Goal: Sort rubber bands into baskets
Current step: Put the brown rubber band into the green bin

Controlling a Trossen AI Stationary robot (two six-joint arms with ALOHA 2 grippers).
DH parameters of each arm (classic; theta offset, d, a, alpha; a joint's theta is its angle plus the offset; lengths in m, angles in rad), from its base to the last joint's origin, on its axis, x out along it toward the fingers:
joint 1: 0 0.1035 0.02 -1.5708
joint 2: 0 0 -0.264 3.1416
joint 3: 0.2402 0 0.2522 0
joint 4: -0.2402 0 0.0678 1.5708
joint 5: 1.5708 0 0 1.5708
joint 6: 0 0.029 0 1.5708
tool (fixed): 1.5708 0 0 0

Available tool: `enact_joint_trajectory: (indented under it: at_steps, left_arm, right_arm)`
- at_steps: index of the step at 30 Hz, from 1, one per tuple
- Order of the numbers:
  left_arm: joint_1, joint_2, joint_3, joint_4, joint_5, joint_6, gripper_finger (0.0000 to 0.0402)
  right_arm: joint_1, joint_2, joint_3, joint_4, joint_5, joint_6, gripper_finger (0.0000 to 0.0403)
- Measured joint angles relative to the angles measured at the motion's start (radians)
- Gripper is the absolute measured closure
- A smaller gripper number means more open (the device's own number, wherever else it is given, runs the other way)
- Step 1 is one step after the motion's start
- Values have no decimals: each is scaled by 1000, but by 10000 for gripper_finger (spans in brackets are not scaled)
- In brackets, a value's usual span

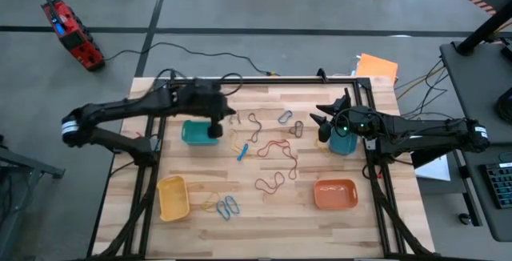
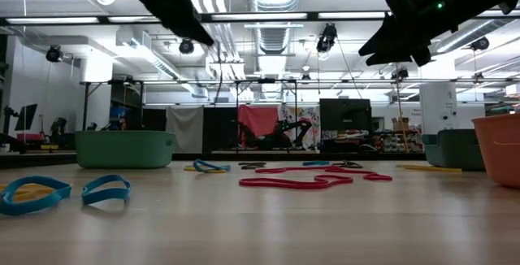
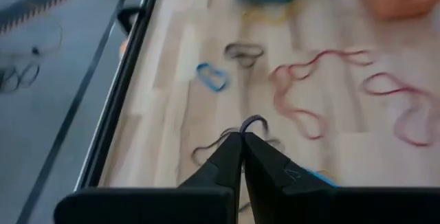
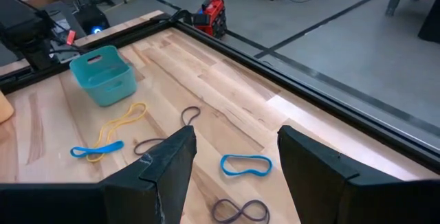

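Note:
Rubber bands lie loose on the wooden table: red ones [image 1: 276,153], blue ones [image 1: 242,152] [image 1: 228,206], grey ones [image 1: 286,117] and yellow ones [image 1: 206,195]. The teal-green basket [image 1: 194,134] stands far left, the blue basket [image 1: 342,143] far right, the yellow basket [image 1: 173,198] near left and the orange basket [image 1: 334,194] near right. My left gripper [image 1: 214,126] is raised beside the teal-green basket, shut on a thin grey rubber band [image 3: 253,121]. My right gripper [image 4: 234,157] hovers open above the blue basket, with nothing between its fingers. My left gripper pinches the grey rubber band between its two fingertips [image 3: 234,148]. A small loop of the band [image 3: 254,120] sticks out just past the tips. The fingers slant down toward the table. Whether the band's other end hangs clear of the table, I cannot tell.
A black frame [image 1: 152,145] runs round the table's edges. More bands lie between the arms: a blue loop [image 4: 245,163], a grey one [image 4: 240,210] and a yellow one [image 4: 124,123]. Cables and a red tool [image 1: 72,35] lie on the floor beyond the far edge.

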Motion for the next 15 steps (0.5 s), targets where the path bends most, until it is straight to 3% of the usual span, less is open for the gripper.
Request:
enact_joint_trajectory:
  at_steps: [6,15]
  left_arm:
    - [-22,-136,29,-165,-15,-97,402]
    - [-20,-190,42,-399,-181,-259,401]
  right_arm:
    - [0,0,0,-2,0,2,202]
    - [0,0,0,-1,0,3,202]
